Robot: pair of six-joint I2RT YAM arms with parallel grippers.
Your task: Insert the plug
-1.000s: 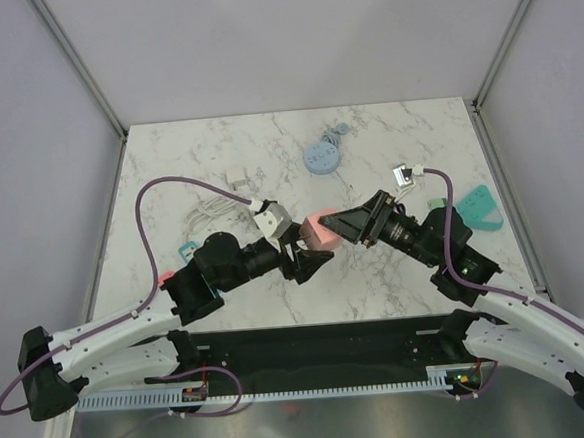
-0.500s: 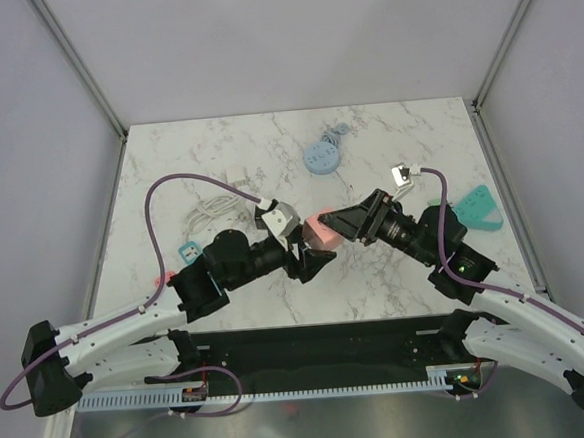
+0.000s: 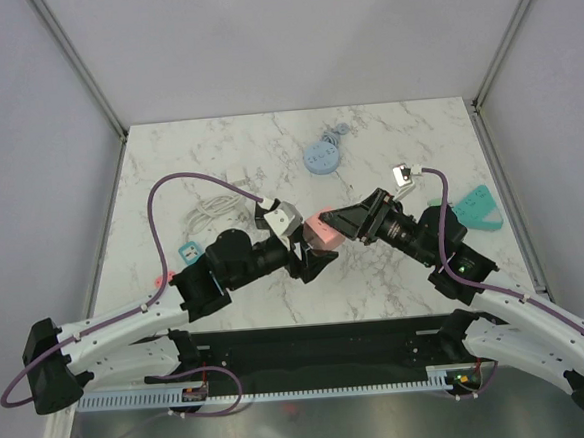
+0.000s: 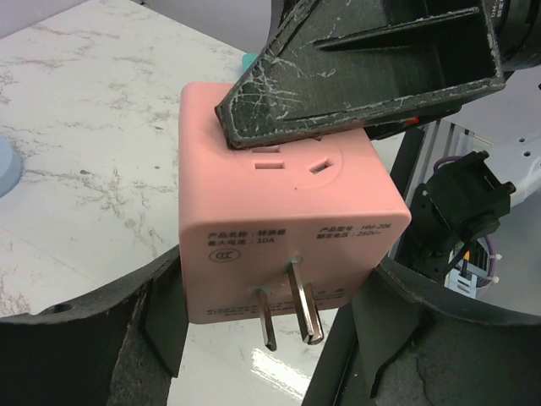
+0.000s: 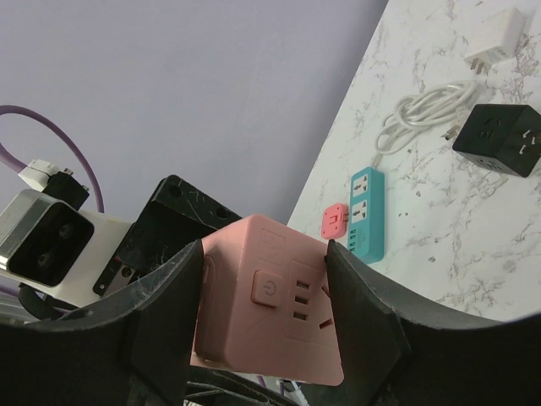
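A pink cube plug adapter (image 3: 319, 231) hangs above the table between both arms. In the left wrist view the adapter (image 4: 279, 211) shows its metal prongs (image 4: 292, 304) pointing toward the camera. My left gripper (image 4: 275, 275) has its fingers against the cube's two sides. My right gripper (image 5: 264, 275) is shut on the same cube (image 5: 275, 304), whose button and socket face it. In the top view the left gripper (image 3: 306, 252) comes from the left and the right gripper (image 3: 332, 223) from the right. A teal power strip (image 5: 366, 215) lies on the table.
Near the strip lie a small pink plug (image 5: 335, 222), a black cube adapter (image 5: 499, 139), a coiled white cable (image 5: 423, 110) and a white charger (image 5: 494, 35). A blue round device (image 3: 323, 156) sits at the back and a teal piece (image 3: 477, 207) on the right.
The left arm has moved only a little. The right gripper and the adapter have hardly moved.
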